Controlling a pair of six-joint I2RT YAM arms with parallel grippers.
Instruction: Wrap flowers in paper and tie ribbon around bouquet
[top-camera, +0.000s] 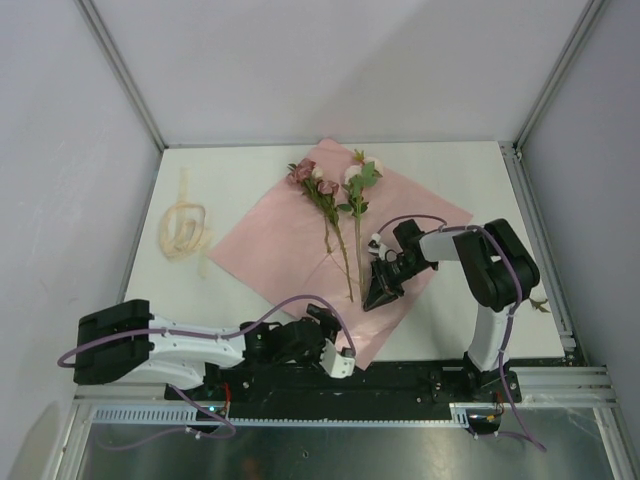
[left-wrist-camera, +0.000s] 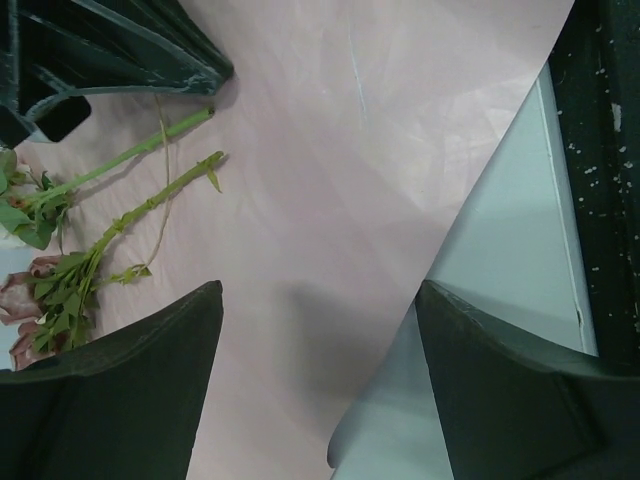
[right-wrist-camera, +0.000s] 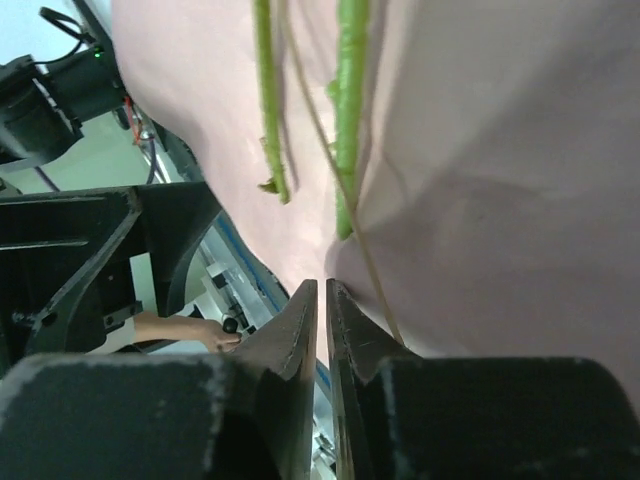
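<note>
Ribbon lay heaped near the table's left edge. My left gripper was spread wide and empty over the paper's near corner. Flowers lay on the paper, heads toward the far edge. My right gripper was all but closed at the stem ends, with nothing visible between its fingers.
</note>
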